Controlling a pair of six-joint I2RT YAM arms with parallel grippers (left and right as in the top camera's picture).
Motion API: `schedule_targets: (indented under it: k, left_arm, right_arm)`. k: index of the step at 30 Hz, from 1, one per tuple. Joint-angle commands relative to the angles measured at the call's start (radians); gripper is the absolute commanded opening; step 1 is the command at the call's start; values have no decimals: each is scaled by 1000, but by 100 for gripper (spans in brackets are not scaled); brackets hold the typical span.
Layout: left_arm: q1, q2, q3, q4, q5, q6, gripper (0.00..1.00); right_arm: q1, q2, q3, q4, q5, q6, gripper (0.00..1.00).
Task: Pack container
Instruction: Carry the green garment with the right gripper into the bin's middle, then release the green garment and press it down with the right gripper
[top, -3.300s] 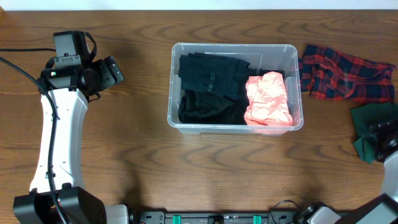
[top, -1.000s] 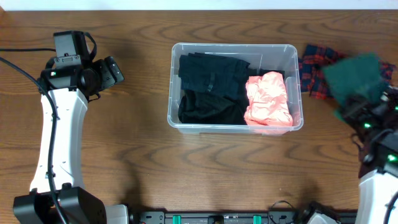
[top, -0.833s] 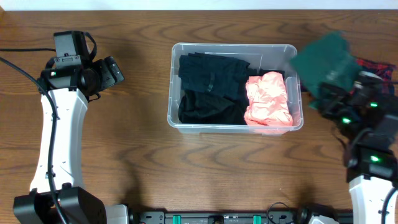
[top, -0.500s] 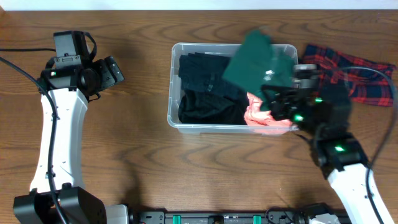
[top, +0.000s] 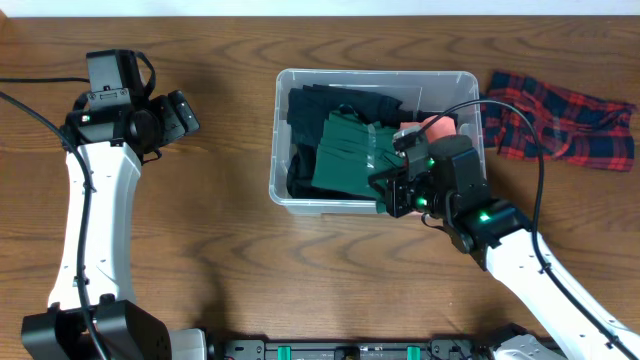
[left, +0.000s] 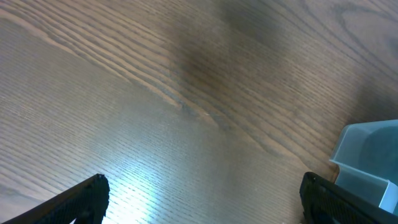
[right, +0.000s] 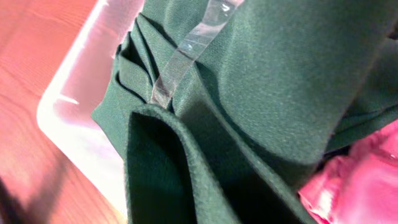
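The clear rectangular plastic bin (top: 277, 140) sits at the far middle of the wooden table (top: 200, 250). It holds black garments (top: 305, 110) on the left and a coral-pink garment (top: 442, 128) on the right. A dark green folded cloth (top: 345, 155) lies bunched over them, against the near wall. The right gripper (top: 393, 188) is pinched on its near fold.

If the gripper lets go this close to the rim, the fold may spill over the wall. A snagged fold could also lift back out with the fingers.

The left gripper (top: 185, 112) hangs spread wide at the far left. A red-and-navy plaid cloth (top: 560, 115) waits to the right of the bin.
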Motion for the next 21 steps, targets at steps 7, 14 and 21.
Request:
schedule_targets:
  k: [7,14,21]
  left_arm:
    - [3,-7,4,-2,-15,-2,98]
    - [3,-7,4,-2,-15,-2,98]
    - [3,-7,4,-2,-15,-2,98]
  right_arm:
    - [8,0,8,-3,59,-65,2]
    - [8,0,8,-17,59,-67,1]
    - [8,0,8,-31,59,-67,9]
